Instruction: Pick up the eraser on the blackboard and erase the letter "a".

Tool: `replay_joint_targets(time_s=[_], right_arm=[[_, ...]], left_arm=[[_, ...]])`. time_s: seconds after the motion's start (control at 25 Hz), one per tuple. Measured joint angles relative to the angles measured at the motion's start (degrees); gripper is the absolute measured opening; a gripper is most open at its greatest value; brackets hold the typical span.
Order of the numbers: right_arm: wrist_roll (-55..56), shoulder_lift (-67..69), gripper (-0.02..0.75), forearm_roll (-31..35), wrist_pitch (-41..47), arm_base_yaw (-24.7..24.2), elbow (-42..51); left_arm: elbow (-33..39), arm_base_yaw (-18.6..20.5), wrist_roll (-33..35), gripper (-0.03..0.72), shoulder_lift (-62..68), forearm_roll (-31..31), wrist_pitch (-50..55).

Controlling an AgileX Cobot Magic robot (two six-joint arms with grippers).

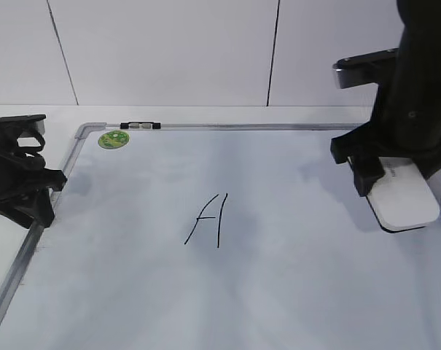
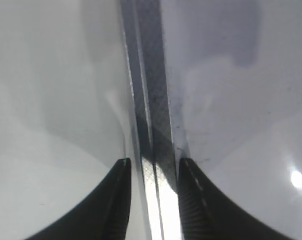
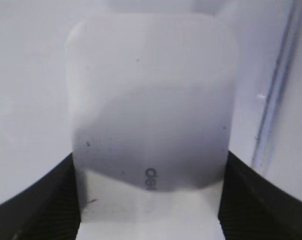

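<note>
Bare white surface of the large white dry-erase blackboard [image 1: 293,292] with its silver-grey metal frame fills the foreground; no small "a" is visible anywhere on it.

Further in, near mid-board, one black handwritten capital "A" [image 1: 208,219] stands well to the left of the right pincer [image 1: 384,175] and well to the right of the left pincer [image 1: 41,193]. Judgement: either the lowercase letter is already gone or it is out of view; cannot tell which.

Right pincer: clamped on the flat white rounded-rectangle plastic eraser [image 1: 404,200]. Right wrist view shows the eraser [image 3: 151,115] between the two black fingers [image 3: 36,205], each pressing a long edge; faint grey print on its top face. Eraser hangs over the board's right side, projecting forward of the pincer, just inside the frame's right rail. Its thin dark underside is lifted well clear of the board.

Left pincer: gripping the frame's left rail, steadying the board. Left wrist view shows its jaws part shut, clamping the metal rail [image 2: 151,125].

Beyond, past the left pincer, a small round green sticker [image 1: 113,138] lies near the far-left corner, a dark clip on the far rail beside it; white worktop [image 1: 205,113] and panelled wall behind.

Step in hand, as judged: eraser grasped, wiping over, eraser being carried away. Next move calls for setting the eraser down and keeping clear of the capital "A".
</note>
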Motion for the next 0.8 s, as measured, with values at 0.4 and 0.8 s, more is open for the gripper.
replay_joint_targets(time_s=[0.4,0.8], right_arm=[[0.3,-1.7,0.554,1.5,-0.9,-9.5,6.0],[-5.7,-3.8,0.554,0.4,-7.9,-17.2,13.0]], left_arm=[[0.0,0.0,0.0,0.240,0.0,0.0,0.8],[0.0,0.0,0.0,0.240,0.0,0.0,0.9]])
